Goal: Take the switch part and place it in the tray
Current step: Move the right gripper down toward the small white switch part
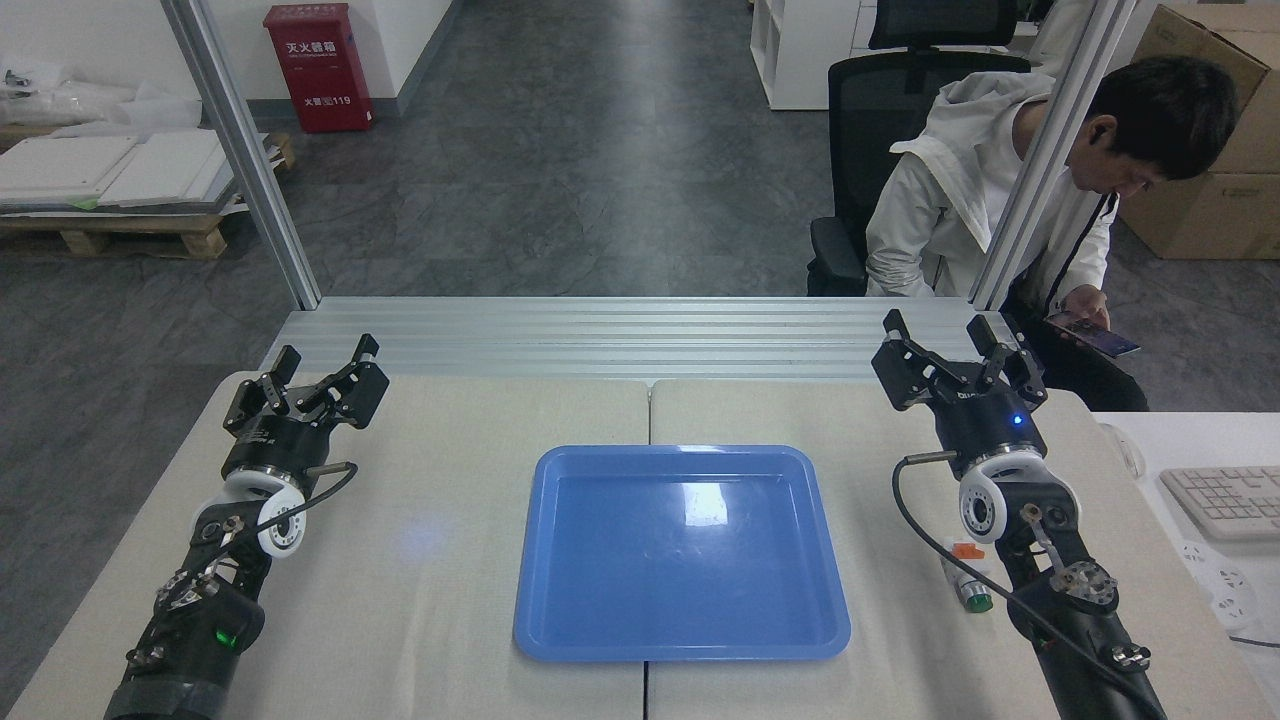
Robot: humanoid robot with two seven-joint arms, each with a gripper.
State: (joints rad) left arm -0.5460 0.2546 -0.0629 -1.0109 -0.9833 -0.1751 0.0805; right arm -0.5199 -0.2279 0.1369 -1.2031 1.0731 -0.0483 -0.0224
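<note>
The switch part (966, 578) lies on the table (450, 560) right of the blue tray (680, 640), tucked beside my right forearm, so I judge that arm nearest. My right fingers (950, 345) and left fingers (318, 365) are spread open, empty.

Behind your table (430, 520) there's a person (1010, 200) in a white jacket sitting on a black office chair (870, 120), looking down at a phone (1092, 335). Cardboard boxes (1215, 190) sit behind them. Far left you've got a red cabinet (317, 68) and white boards stacked on a pallet (110, 232). A keyboard (1225, 500) sits on the desk to your right.
</note>
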